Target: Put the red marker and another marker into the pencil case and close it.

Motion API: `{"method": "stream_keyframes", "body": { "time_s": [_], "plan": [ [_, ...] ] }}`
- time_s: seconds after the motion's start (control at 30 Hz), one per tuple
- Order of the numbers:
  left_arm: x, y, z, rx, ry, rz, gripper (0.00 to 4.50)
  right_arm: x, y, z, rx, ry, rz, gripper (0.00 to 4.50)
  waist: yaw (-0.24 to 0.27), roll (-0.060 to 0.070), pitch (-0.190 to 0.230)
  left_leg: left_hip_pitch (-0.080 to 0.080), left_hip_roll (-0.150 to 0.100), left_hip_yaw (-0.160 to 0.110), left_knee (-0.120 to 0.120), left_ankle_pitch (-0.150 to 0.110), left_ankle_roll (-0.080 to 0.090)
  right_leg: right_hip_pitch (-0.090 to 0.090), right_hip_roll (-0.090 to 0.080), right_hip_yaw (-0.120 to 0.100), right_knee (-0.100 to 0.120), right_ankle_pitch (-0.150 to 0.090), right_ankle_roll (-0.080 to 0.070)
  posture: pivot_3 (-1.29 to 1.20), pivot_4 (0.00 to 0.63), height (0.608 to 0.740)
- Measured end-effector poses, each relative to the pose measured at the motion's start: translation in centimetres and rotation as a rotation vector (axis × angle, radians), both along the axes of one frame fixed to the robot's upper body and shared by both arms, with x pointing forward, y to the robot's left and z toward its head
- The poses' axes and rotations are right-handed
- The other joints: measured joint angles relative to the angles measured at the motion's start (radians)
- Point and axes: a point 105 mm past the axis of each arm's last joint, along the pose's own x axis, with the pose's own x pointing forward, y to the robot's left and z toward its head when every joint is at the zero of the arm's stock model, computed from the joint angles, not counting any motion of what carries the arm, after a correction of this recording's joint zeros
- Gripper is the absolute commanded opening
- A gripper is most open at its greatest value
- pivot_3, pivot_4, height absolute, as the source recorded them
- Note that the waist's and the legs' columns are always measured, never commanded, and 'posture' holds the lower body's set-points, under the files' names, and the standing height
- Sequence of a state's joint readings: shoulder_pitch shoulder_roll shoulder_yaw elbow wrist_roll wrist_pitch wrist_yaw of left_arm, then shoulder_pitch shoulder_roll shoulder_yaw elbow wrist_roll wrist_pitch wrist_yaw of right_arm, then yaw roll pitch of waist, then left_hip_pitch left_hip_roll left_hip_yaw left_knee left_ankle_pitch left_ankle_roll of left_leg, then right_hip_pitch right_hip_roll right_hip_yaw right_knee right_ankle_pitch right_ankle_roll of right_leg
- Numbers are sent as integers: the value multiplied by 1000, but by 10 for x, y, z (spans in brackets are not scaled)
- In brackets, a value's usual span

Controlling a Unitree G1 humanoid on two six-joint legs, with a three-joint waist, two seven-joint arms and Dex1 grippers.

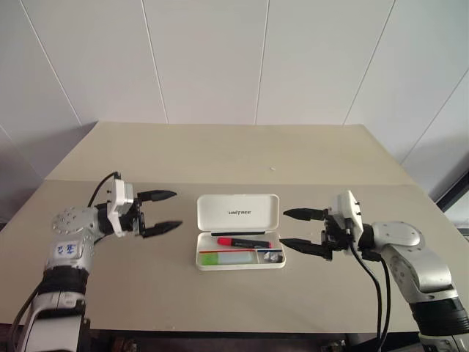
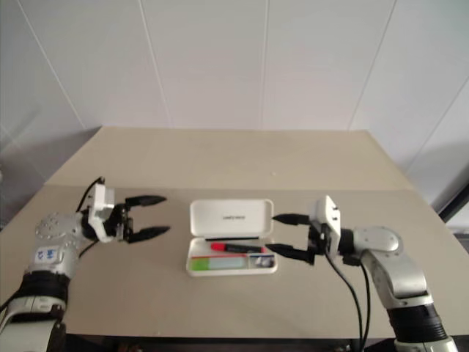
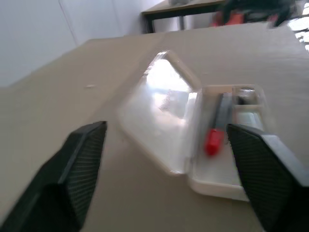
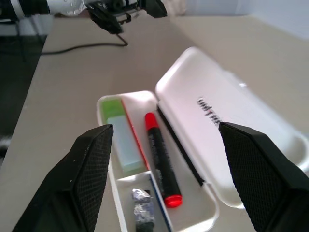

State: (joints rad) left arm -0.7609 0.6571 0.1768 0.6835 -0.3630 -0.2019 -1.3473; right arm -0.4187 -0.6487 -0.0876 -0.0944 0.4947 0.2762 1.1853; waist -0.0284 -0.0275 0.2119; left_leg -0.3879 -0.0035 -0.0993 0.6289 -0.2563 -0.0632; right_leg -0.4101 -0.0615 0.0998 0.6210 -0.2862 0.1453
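Observation:
The white pencil case (image 1: 238, 213) lies open at the table's middle, its lid folded flat away from me. In its tray the red marker (image 1: 243, 240) lies lengthwise along the hinge side, seen close in the right wrist view (image 4: 161, 164). Another marker (image 1: 231, 257), the thick light-green one, lies in front of it along the near wall. My left gripper (image 1: 178, 210) hovers open a short way left of the case, pointing at it. On the opposite side my right gripper (image 1: 283, 228) is open too, its fingertips just off the case's right end. Neither holds anything.
A small dark-and-silver object (image 4: 141, 205) sits in the tray's end compartment. The beige table (image 1: 242, 158) stretches far behind the case to a white wall. A black cable (image 1: 99, 189) loops by my left wrist.

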Motion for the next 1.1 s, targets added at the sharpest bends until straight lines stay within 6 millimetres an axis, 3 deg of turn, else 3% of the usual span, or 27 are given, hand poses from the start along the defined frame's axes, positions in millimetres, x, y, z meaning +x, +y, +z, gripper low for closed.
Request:
{"method": "stream_keyframes", "body": {
  "time_s": [0.13,0.33,0.57,0.83,1.1],
  "plan": [
    [22,3,0,68,1,92,1933,-1,-12,-2,2,-1,-51,4500,-1,0,0,0,0,0,0,0,0,0,0,0,0,0,0,0,150,740],
    [39,4,-8,168,34,154,44,-2,-18,-1,-2,-12,-84,4500,-1,0,0,-1,0,0,0,0,0,0,0,0,1,0,1,0,150,740],
    [51,-15,-23,231,89,153,44,-7,-27,3,45,-5,-82,4500,0,-1,0,-1,-1,0,0,0,0,0,0,0,1,0,1,0,150,740],
    [65,-48,-12,211,69,144,44,-4,-58,-10,62,68,-50,4500,0,-1,1,-1,-1,0,1,0,0,0,0,0,1,0,2,0,150,740],
    [55,-74,-10,218,103,-27,44,8,-87,-3,58,32,-31,4500,-6,-1,1,-1,-1,0,1,0,0,0,0,0,1,0,3,0,150,740]
  ]
}}
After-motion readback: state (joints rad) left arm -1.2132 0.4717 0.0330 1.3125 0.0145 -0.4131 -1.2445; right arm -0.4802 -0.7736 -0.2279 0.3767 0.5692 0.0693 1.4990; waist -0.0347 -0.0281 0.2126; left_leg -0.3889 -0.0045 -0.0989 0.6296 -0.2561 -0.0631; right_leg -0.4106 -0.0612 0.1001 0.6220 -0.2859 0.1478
